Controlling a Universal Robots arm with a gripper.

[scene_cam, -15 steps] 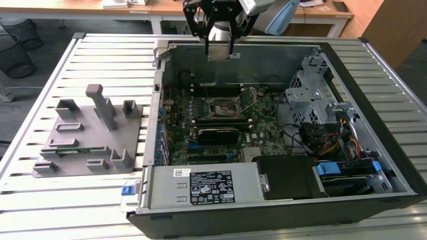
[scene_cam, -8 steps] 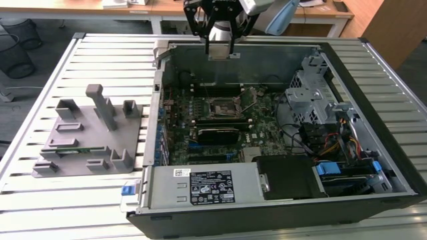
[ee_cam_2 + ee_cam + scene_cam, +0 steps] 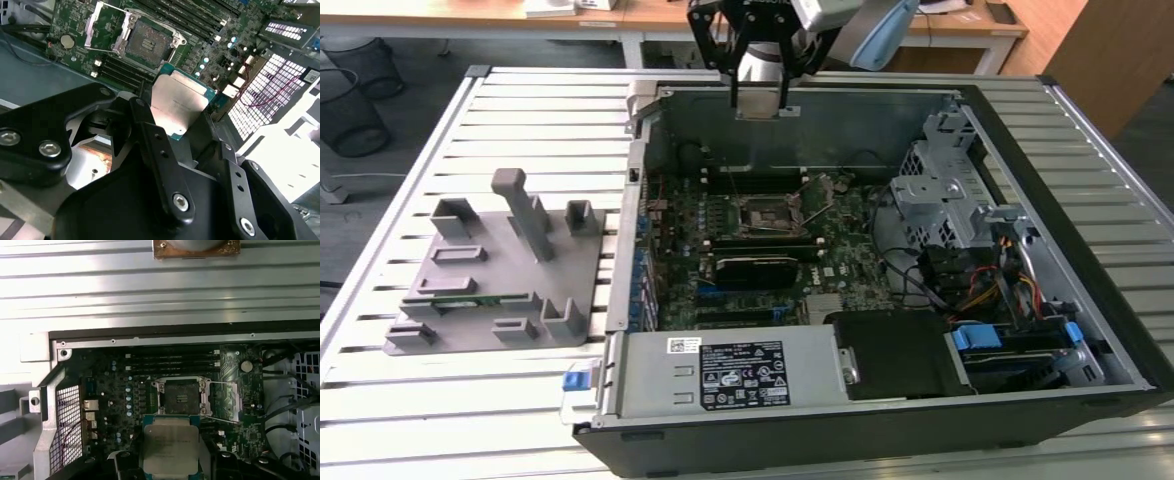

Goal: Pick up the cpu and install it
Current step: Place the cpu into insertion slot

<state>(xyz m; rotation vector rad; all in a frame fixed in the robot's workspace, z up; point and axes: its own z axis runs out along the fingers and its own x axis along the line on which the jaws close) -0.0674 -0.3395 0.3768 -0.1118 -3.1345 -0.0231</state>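
– Between the two black fingers [image 3: 150, 140], what do you see?

– They are clamped on the cpu [image 3: 180, 100], one on each opposite edge. Its silver top faces the camera in both wrist views, with a thin green rim around it.

– And where does the gripper [image 3: 762, 100] hang?

– High up, over the far wall of the open computer case [image 3: 881, 135] in the exterior view. The chip is in the air, well apart from the board below it.

– Is the socket [image 3: 181, 396] taken?

– No. It lies bare, with its metal load plate [image 3: 222, 400] swung open beside it. The cpu [image 3: 171, 447] is clear of the socket and does not touch it.

– What does the case hold?

– A green motherboard [image 3: 674, 215] lies on its floor, with the socket [image 3: 765, 212] near the middle. A grey power supply [image 3: 720, 375] sits along the near wall. A metal drive cage [image 3: 941, 190] stands at the exterior view's right, and coloured cables [image 3: 987, 290] run below it.

– Anything outside the case?

– It rests on a slatted table [image 3: 547, 110]. At the exterior view's left, a grey fixture [image 3: 520, 300] with raised blocks and slots lies flat on the slats. One slot holds a thin green strip [image 3: 454, 299]; I cannot tell what fills the others.
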